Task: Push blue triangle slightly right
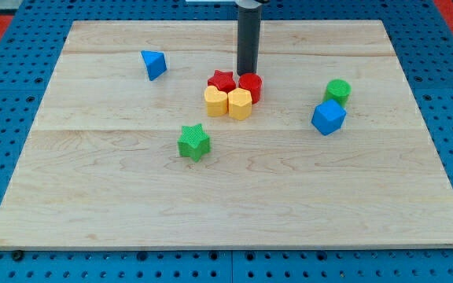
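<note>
Blocks lie scattered on a pale wooden bench (116,212); a tight cluster near the middle serves as landmark: a red star-shaped block (221,80), a red cylinder-like block (250,84), and below them two yellow blocks, one rounded (215,101), one hexagonal (240,104), all touching. The straight dark rod comes down from the view's top; my tip (246,73) sits just above the cluster, touching or nearly touching the two red blocks; the rod carries no gripper, so nothing is spread or pinched. The blue triangle block (154,64) lies well apart, to the cluster's upper left; a green star block (194,142) lies below-left of the cluster; a green cylinder (337,90) and blue cube-like block (328,117) stand to its right, touching.
</note>
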`<control>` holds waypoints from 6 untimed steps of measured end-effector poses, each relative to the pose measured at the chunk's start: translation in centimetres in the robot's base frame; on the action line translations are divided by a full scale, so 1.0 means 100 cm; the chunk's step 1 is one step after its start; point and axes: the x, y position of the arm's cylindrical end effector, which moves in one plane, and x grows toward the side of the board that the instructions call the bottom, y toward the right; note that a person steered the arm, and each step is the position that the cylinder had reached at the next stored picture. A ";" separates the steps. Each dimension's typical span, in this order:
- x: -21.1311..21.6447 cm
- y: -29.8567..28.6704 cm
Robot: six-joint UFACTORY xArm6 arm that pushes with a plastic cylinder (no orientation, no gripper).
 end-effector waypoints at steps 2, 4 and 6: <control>-0.004 -0.079; 0.025 -0.160; -0.019 -0.172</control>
